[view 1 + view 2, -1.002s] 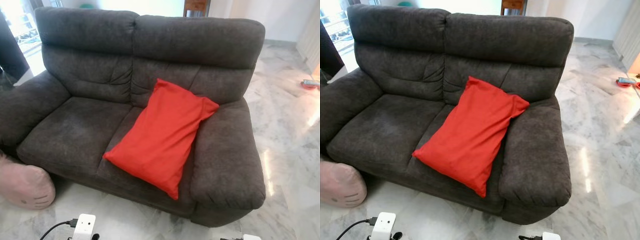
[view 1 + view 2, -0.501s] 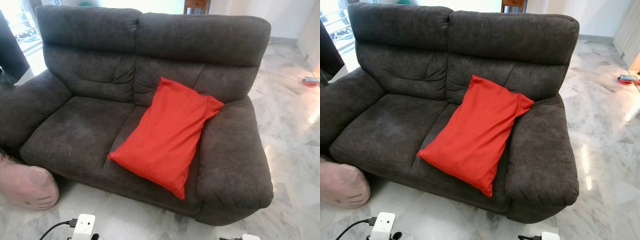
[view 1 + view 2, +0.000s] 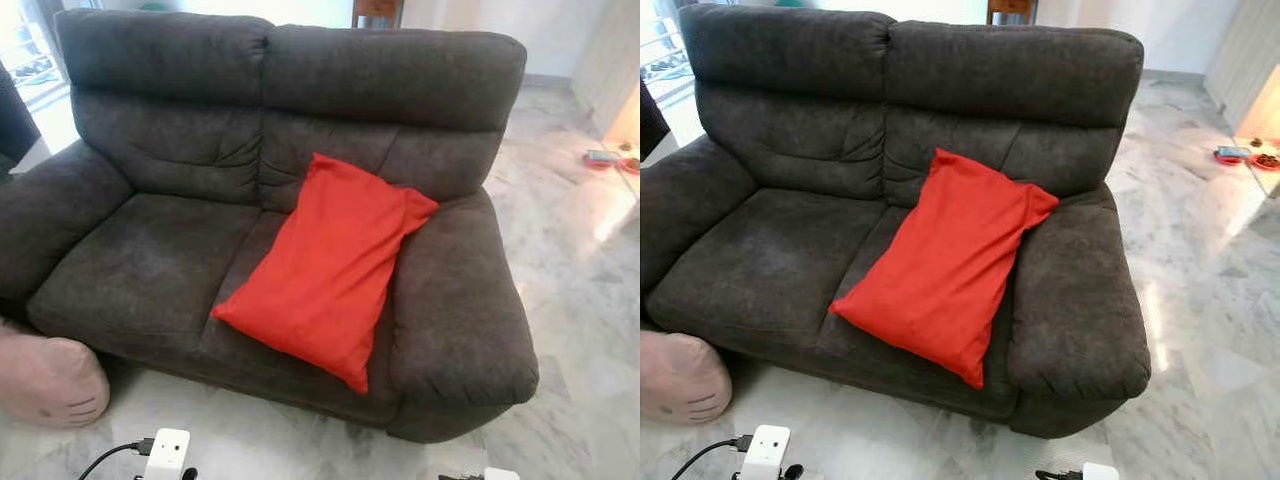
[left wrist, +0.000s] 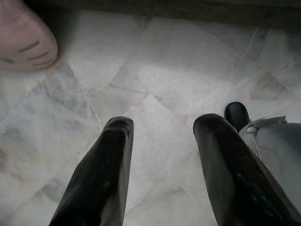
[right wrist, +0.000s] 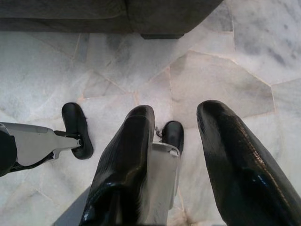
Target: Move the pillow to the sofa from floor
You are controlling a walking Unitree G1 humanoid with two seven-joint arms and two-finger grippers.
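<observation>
A red pillow lies on the right-hand seat of a dark grey sofa, near the centre of the frame. It leans against the backrest and right armrest, its long axis running diagonally from upper right down to lower left and one corner hanging over the seat's front edge. A pink cushion sits on the marble floor at lower left, beside the sofa's base. Both arms hang low over the floor: the left gripper and right gripper each hold their black fingers spread apart, gripping nothing.
</observation>
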